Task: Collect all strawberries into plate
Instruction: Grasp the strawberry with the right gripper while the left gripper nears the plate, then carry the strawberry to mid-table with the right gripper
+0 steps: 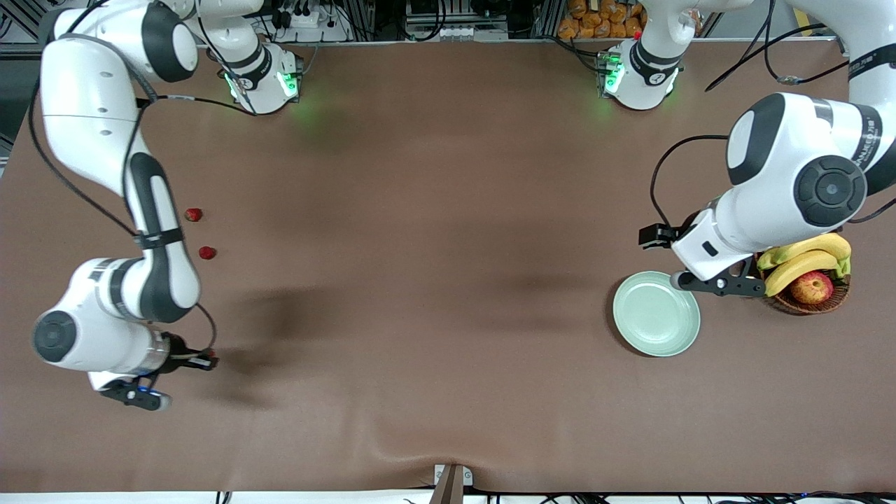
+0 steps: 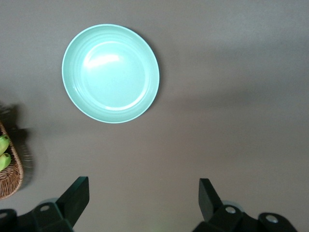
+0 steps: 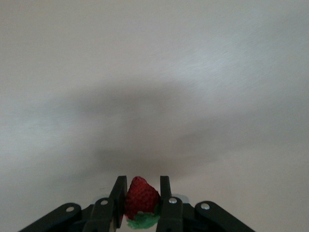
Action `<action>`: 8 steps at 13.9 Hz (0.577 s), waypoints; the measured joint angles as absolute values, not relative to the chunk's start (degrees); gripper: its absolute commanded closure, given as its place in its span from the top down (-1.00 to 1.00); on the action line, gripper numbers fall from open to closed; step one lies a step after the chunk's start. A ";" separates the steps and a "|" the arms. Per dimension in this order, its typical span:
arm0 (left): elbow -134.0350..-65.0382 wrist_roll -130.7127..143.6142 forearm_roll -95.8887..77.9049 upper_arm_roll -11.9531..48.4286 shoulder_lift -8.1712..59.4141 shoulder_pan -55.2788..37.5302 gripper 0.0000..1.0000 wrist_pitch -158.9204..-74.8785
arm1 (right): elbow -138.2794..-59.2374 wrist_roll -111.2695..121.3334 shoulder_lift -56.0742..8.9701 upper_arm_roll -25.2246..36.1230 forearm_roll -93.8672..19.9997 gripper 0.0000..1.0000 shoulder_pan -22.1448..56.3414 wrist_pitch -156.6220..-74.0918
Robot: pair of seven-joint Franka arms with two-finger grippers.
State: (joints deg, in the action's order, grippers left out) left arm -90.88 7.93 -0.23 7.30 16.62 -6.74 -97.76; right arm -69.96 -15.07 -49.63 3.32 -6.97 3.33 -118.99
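My right gripper (image 1: 138, 394) is shut on one strawberry (image 3: 141, 195), red with a green cap, over bare table at the right arm's end; the berry is hidden by the hand in the front view. Two more strawberries (image 1: 193, 214) (image 1: 207, 253) lie on the brown table beside the right forearm. The pale mint-green plate (image 1: 656, 313) sits empty toward the left arm's end, also seen in the left wrist view as the plate (image 2: 111, 72). My left gripper (image 1: 714, 283) waits open and empty over the table behind the plate, its fingers (image 2: 77, 193) wide apart.
A wicker basket (image 1: 805, 299) with bananas (image 1: 805, 260) and an apple (image 1: 812, 287) stands beside the plate at the left arm's end; its edge shows as the basket (image 2: 9, 179) in the left wrist view. The table top is smooth near its front edge.
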 measured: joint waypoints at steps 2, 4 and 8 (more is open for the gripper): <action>-90.98 9.60 -2.03 7.36 16.79 -6.82 1.00 -98.85 | -69.97 -19.74 -49.63 2.95 -7.00 -0.82 5.15 -118.91; -91.43 11.74 -3.18 7.56 16.81 -6.87 1.00 -100.28 | -69.97 -25.29 -49.63 2.21 -7.01 -0.82 6.19 -118.83; -92.39 16.06 -5.16 8.14 16.84 -6.96 1.00 -102.75 | -69.97 -34.69 -49.63 1.70 -7.01 -0.80 10.13 -118.81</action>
